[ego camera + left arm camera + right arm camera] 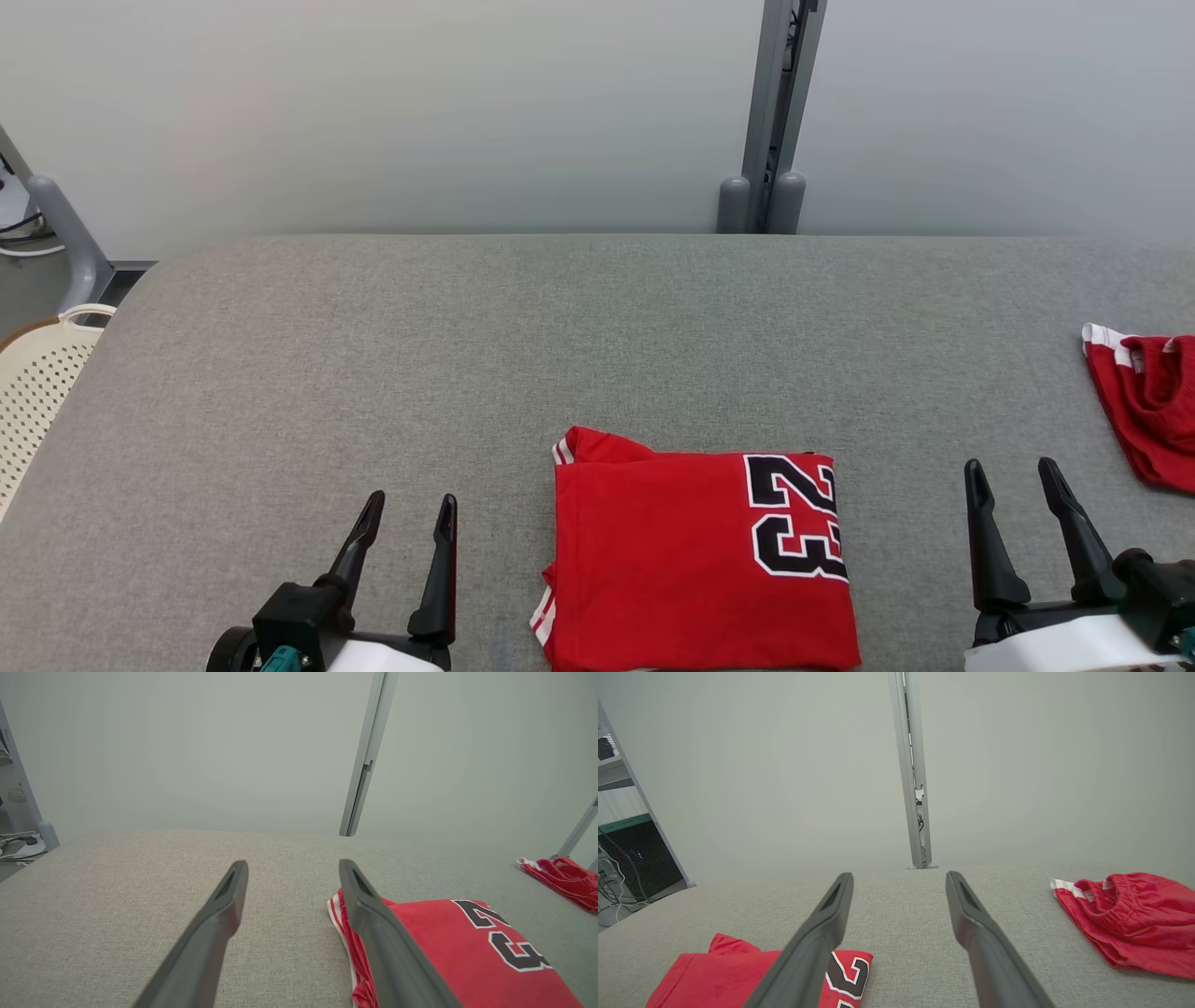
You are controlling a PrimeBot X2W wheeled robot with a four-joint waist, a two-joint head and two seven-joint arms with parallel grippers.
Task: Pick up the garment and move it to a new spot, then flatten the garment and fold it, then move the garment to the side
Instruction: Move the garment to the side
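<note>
The garment is a red jersey with a black and white 23, lying folded into a neat rectangle at the table's near middle. It also shows at the lower right of the left wrist view and at the lower left of the right wrist view. My left gripper stands open to the left of it, apart from the cloth, nothing between its fingers. To the jersey's right, my right gripper is open too and holds nothing.
Red shorts with white trim lie bunched at the table's right edge, also seen in the right wrist view. A cream perforated basket stands off the table's left edge. A grey post rises behind the grey padded table.
</note>
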